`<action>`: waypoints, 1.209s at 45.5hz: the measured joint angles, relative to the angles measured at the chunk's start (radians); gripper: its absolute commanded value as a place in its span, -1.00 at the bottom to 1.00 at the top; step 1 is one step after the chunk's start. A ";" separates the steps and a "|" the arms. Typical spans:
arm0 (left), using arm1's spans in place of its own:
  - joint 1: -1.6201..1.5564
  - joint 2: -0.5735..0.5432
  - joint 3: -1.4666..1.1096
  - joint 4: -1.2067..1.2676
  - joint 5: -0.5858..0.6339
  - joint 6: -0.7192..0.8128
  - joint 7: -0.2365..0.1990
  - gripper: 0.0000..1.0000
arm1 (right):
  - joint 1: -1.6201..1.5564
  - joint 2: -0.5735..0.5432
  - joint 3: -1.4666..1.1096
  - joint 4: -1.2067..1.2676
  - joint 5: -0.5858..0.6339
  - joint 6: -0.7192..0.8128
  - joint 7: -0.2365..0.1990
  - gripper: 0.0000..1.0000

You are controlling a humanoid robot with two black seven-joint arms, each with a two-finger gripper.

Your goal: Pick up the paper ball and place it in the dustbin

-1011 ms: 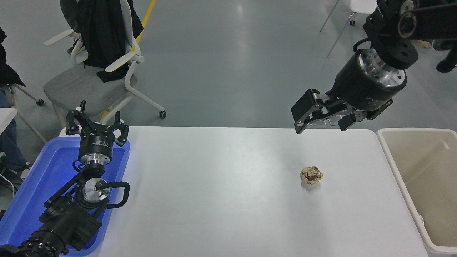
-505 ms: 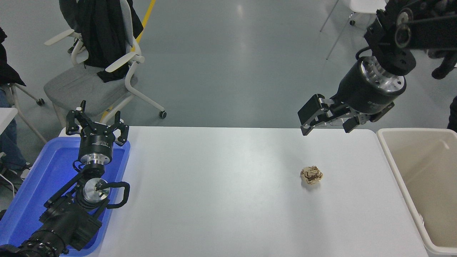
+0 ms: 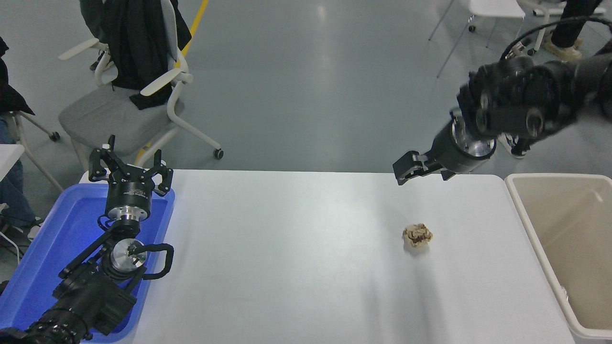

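The paper ball [image 3: 417,235], a small tan crumpled wad, lies on the white table [image 3: 287,248] right of centre. The dustbin [image 3: 554,176], a large beige bin, stands at the table's right end, and no paper shows in the visible part. My right gripper [image 3: 424,175] hangs open and empty above the table's far edge, well beyond and above the ball. My left gripper [image 3: 130,171] is parked open and empty over the blue tray at the lower left.
A shallow blue tray [image 3: 43,239] sits at the table's left end under the left arm. A grey chair with a black jacket [image 3: 129,71] stands behind the table at the left. A person's legs [image 3: 566,28] show at the top right.
The right arm has swung back and turned at the wrist. Its gripper now sits smaller and a little lower by the table's far edge. The ball and left arm have not moved.
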 measured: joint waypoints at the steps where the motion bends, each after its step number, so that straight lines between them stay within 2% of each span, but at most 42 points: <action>1: 0.000 0.000 0.000 0.000 0.000 0.000 0.000 0.98 | -0.041 0.003 0.015 -0.033 -0.006 -0.007 0.000 1.00; 22: 0.000 0.000 0.000 0.000 0.000 0.000 0.000 0.98 | -0.470 -0.017 0.198 -0.360 -0.170 -0.093 -0.008 1.00; 35: 0.000 0.000 0.000 0.000 0.000 0.000 0.000 0.98 | -0.599 -0.018 0.246 -0.468 -0.193 -0.174 -0.044 1.00; 55: -0.001 0.000 0.000 0.000 0.000 0.000 0.000 0.98 | -0.680 -0.011 0.380 -0.500 -0.195 -0.205 -0.075 1.00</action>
